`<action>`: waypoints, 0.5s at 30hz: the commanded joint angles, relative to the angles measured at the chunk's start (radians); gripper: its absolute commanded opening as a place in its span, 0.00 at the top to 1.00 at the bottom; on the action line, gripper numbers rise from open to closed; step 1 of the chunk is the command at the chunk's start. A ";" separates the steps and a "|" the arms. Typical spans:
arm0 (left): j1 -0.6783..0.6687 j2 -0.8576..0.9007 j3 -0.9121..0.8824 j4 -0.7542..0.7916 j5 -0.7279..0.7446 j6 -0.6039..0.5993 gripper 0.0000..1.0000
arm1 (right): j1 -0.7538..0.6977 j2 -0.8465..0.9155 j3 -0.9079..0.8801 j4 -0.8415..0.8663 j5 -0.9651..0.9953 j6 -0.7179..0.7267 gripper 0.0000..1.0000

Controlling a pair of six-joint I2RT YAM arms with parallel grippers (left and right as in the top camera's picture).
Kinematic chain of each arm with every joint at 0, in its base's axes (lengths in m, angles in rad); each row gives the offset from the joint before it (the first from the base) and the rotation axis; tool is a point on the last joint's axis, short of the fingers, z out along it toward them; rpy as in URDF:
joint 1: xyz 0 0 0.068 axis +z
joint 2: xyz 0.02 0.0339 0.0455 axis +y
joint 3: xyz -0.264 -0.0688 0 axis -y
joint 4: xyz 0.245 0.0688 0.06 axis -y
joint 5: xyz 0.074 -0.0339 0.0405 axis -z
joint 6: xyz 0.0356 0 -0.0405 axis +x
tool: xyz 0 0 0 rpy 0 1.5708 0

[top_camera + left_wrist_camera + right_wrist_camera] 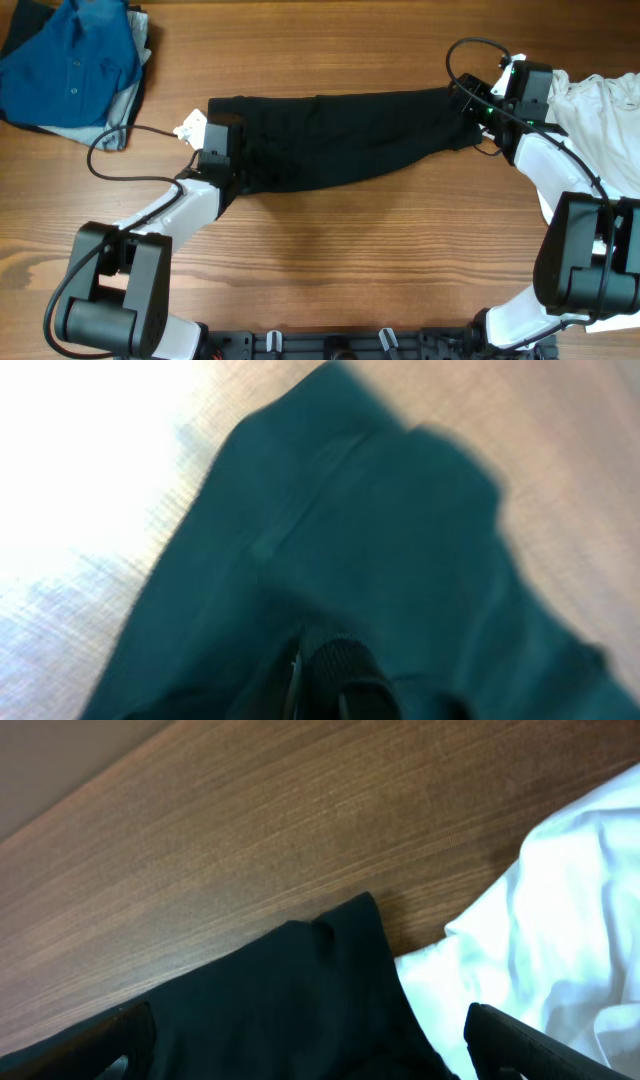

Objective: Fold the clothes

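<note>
Two arms are reaching in from the near edge across a wooden table [330,250] whose brown grain is running left to right, warm and evenly lit in the overhead view. The black T-shirt [340,135] is lying on it as one long, narrow band, stretching across the middle of the far half, its right end sitting slightly farther back than its left. The left gripper [325,678] is moving at the band's left end; in its own camera the cloth is reading as dark teal, the wood beside it is washing out to near white under glare, and only one ribbed finger is showing clearly, so I cannot tell whether the fingers are together or apart. The right gripper [315,1040] is hanging over the band's right end with its fingers spread wide apart, the black fabric lying loose between them and not pinched. A white T-shirt [600,115] is lying crumpled at the right edge of the table, its hem touching the black cloth's corner in the right wrist view. A blue buttoned shirt [70,65] is sitting heaped in the far left corner, well apart from the band. Beyond the table's far edge, a plain dull grey-brown strip [60,760] is showing.
</note>
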 commanded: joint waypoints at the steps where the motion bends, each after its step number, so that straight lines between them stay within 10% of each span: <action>1: 0.020 0.008 0.015 0.073 -0.017 0.016 0.96 | 0.002 0.016 0.026 -0.026 0.018 -0.004 0.01; 15: 0.024 0.008 0.021 0.233 -0.073 0.016 0.96 | 0.002 0.016 0.026 -0.068 0.018 -0.006 0.01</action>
